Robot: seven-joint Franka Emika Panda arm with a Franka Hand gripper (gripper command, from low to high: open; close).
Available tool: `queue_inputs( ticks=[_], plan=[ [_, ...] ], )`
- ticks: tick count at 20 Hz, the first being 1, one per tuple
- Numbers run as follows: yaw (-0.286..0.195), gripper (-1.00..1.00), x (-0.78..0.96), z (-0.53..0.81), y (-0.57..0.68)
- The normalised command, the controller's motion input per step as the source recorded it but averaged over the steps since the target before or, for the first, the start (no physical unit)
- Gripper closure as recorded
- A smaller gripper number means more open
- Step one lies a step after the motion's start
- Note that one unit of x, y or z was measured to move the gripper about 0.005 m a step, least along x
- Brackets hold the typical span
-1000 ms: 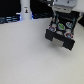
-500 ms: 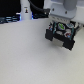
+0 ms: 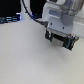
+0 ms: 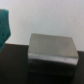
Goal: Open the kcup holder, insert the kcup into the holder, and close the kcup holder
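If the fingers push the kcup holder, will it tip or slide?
Probably it will not tip: the kcup holder looks boxy, with a broad flat top. It may slide instead, since the table seems smooth.

I see the arm (image 3: 61,17) reaching over the counter (image 3: 25,55) at the exterior view's upper right, its pincer (image 3: 61,41) over the kcup holder (image 3: 64,42), which sits near the counter's far right; the wrist view looks onto a boxy block (image 4: 52,50).

A lab: a robot arm (image 3: 61,19) above a white table (image 3: 25,55)
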Motion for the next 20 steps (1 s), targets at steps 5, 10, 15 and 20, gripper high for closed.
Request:
queue_inputs(
  ticks=[5, 10, 15, 20],
  plan=[
    [0.191, -1.0, -0.25, -0.18, 0.24],
    [0.191, -1.0, -0.43, -0.03, 0.23],
    [0.107, -1.0, -0.43, 0.0, 0.49],
    [0.086, -1.0, -0.41, 0.01, 0.6]
  ],
)
